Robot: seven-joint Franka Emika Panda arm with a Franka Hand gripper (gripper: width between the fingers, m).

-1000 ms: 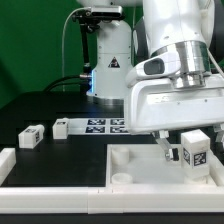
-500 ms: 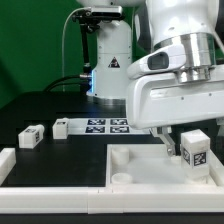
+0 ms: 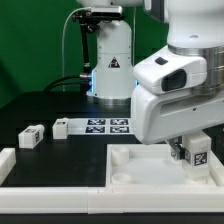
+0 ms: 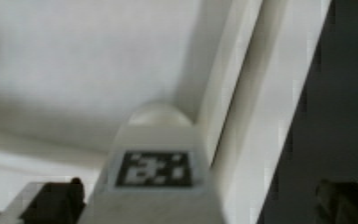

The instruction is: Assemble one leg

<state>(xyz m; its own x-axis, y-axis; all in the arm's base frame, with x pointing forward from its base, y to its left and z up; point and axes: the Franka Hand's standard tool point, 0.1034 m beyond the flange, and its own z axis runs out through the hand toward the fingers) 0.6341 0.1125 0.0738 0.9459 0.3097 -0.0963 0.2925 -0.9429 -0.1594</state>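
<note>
1. Leg (image 3: 198, 150), a small white stubby plastic block with a black-and-white square tag on its near face, stands upright under the robot's wrist at the exterior view's right. It is at the near right corner of the large white square panel (image 3: 150, 172) with a raised rim.
2. The big white two-finger gripper (image 3: 188, 153) hangs directly over the leg with its jaws spread. In the wrist view the two dark fingertips (image 4: 55, 200) flank the leg, and a strip of background shows on both sides, wider on one side than the other.
3. The wrist view looks along the leg toward the panel's pale floor, with the leg close beside the raised rim. Its far end is blurred, so whether it is seated in the panel cannot be told.
4. A dark strip of the black table (image 3: 60, 105) shows past the rim in the wrist view. In the exterior view the table fills the left half of the scene.
5. Two more small white tagged blocks lie on the table at the exterior view's left. The first spare block (image 3: 32, 136) is well apart from the panel, and the second spare block (image 3: 60, 127) lies just beside the end of the marker board (image 3: 105, 125).
6. The marker board, thin, flat and white with several square tags, lies between the spare blocks and the arm's white body.
7. A low white barrier (image 3: 60, 190) runs along the front of the table and turns up at the exterior view's left edge.
8. Behind stand a white pedestal with a triangular warning label (image 3: 112, 65) and a green curtain (image 3: 30, 40).
</note>
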